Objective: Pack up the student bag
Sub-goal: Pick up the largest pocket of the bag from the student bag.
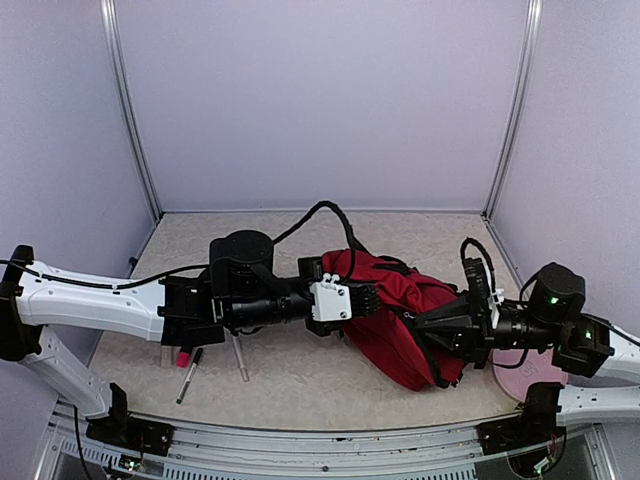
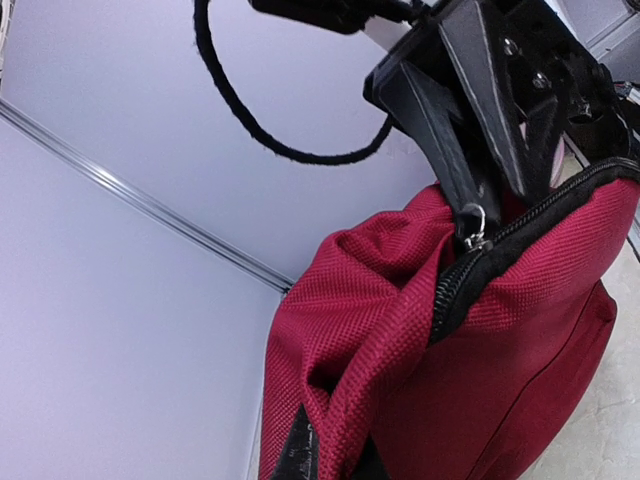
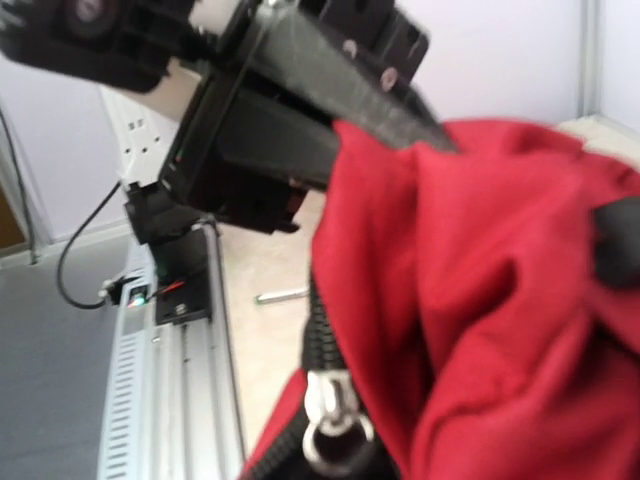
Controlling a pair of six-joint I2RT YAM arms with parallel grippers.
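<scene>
The dark red student bag (image 1: pixel 400 320) hangs from my left gripper between my two arms. My left gripper (image 1: pixel 370 298) is shut on a fold of the bag's fabric near its top edge; in the left wrist view (image 2: pixel 330 445) the red cloth is pinched between my dark fingertips (image 2: pixel 298 450). My right gripper (image 1: pixel 418 322) comes from the right, and its fingers (image 2: pixel 450 150) are part open near the metal zipper pull (image 2: pixel 473 228) of the black zipper (image 2: pixel 500 255). The zipper slider (image 3: pixel 335 405) with its ring hangs close to the right wrist camera.
Two pens (image 1: pixel 188 375) (image 1: pixel 240 358) and a small pink item (image 1: pixel 183 357) lie on the table under my left arm. A pink object (image 1: pixel 515 358) shows partly under my right arm. Walls close the back and sides.
</scene>
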